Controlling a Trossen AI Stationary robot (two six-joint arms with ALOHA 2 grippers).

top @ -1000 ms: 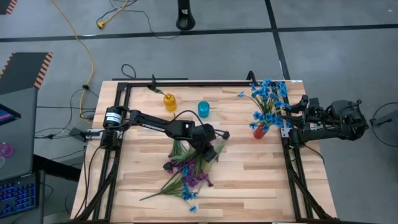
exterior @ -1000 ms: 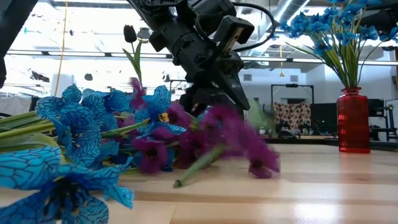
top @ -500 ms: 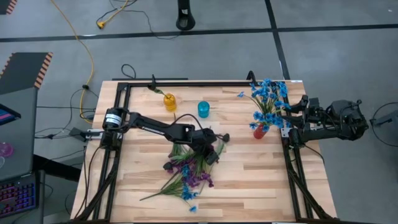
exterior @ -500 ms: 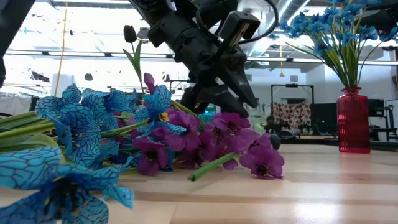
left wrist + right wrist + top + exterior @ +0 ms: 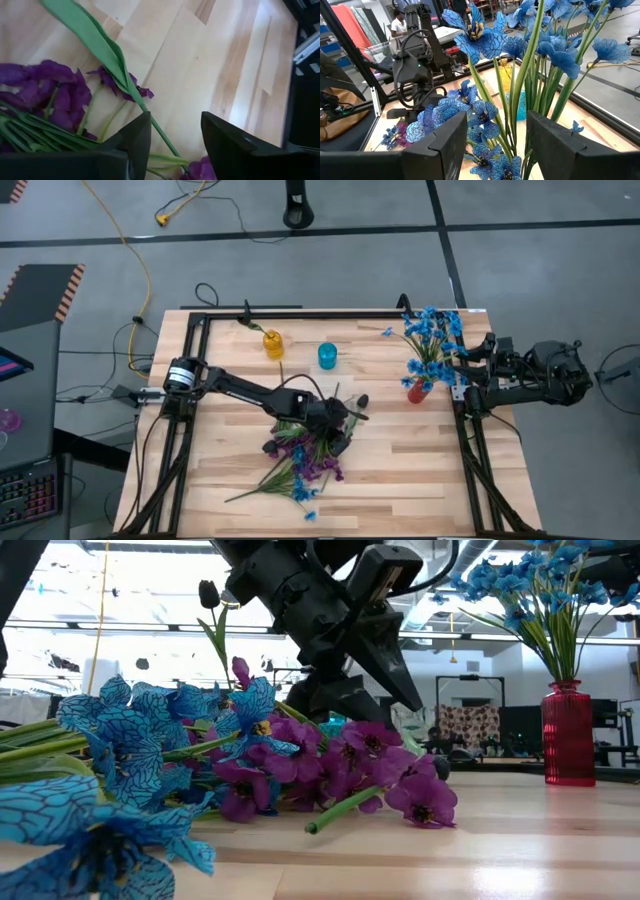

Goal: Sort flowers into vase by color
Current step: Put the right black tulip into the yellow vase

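Observation:
A loose pile of flowers (image 5: 300, 460), purple (image 5: 350, 770) and blue (image 5: 130, 740), lies on the wooden table near its front middle. My left gripper (image 5: 340, 425) hangs open just above the pile's far right end. In the left wrist view a green stem (image 5: 125, 80) runs into the gap between the fingers of the left gripper (image 5: 175, 140); I cannot tell whether it touches them. A red vase (image 5: 417, 391) at the right holds blue flowers (image 5: 432, 335). My right gripper (image 5: 463, 368) waits open beside that vase.
A yellow vase (image 5: 272, 344) and a light blue vase (image 5: 327, 356) stand at the table's far middle. A dark blossom on a green stem (image 5: 208, 592) rises behind the pile. A black frame (image 5: 300, 313) runs along the table's edges. Bare wood lies between the pile and the red vase.
My left gripper has gone toward the table's near edge, over the pile, and its fingers have opened. The purple sprig, blurred in motion a second ago, has dropped and now lies still on the table with its stem end pointing forward.

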